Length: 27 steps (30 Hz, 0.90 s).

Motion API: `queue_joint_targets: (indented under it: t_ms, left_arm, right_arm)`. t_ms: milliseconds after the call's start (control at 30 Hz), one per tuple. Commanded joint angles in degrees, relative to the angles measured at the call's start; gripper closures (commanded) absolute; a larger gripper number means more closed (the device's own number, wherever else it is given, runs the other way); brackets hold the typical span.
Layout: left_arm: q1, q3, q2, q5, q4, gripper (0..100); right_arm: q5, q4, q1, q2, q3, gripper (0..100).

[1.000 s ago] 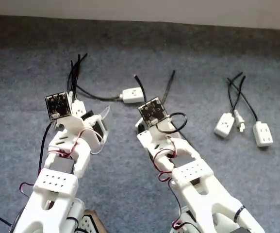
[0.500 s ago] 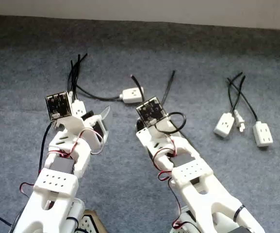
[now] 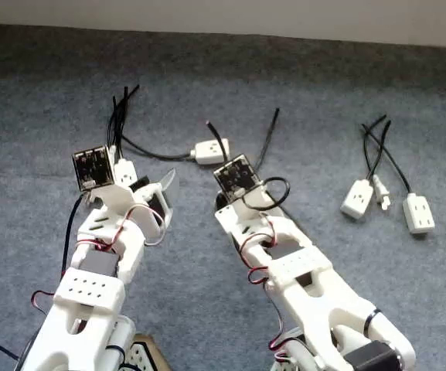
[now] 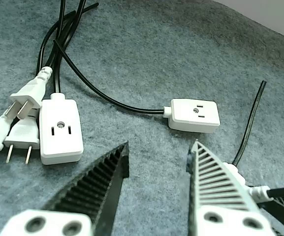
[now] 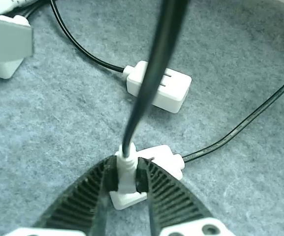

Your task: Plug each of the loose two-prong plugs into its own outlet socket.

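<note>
My right gripper [image 5: 127, 162] is shut on a white two-prong plug [image 5: 127, 173] with a black cord, held upright over a white outlet socket [image 5: 163, 157] on the carpet. Whether the prongs are in the socket is hidden. A second socket [image 5: 159, 91] lies just beyond. My left gripper [image 4: 159, 147] hangs open above the carpet with nothing in it. Ahead of it lie one socket [image 4: 193, 114], another socket [image 4: 60, 129] and three loose plugs [image 4: 22, 138] bunched beside it. In the high view the right arm [image 3: 238, 179] is at the centre and the left arm [image 3: 95, 168] to its left.
At the far right lie two more white sockets [image 3: 357, 199] [image 3: 419, 213] with a loose plug [image 3: 379, 192] between them, black cords trailing away. A cluster of black cords [image 3: 118, 116] fans out behind the left arm. Grey carpet [image 3: 52, 93] covers the whole surface.
The right arm has shifted a little to the left with the plug in its grip, and the plug's free cord end swung left with it. The left arm has stayed still.
</note>
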Motion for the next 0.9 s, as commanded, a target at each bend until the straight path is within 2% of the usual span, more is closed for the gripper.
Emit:
queue_joint_targets:
  t_ms: [0,667,867]
  left_arm:
    - [1.1,-0.3,0.1,-0.5,-1.1,79]
    - [1.1,-0.3,0.1,-0.5,-1.1,79]
    - [1.1,-0.2,0.1,-0.5,-1.1,79]
  right_arm:
    - [0.8,1.0,0.6,-0.2,-3.4,99.1]
    - [-0.5,2.4,-2.8,-2.9,-1.5,99.1]
    - [-0.5,2.1,0.7,-2.9,-1.0,99.1]
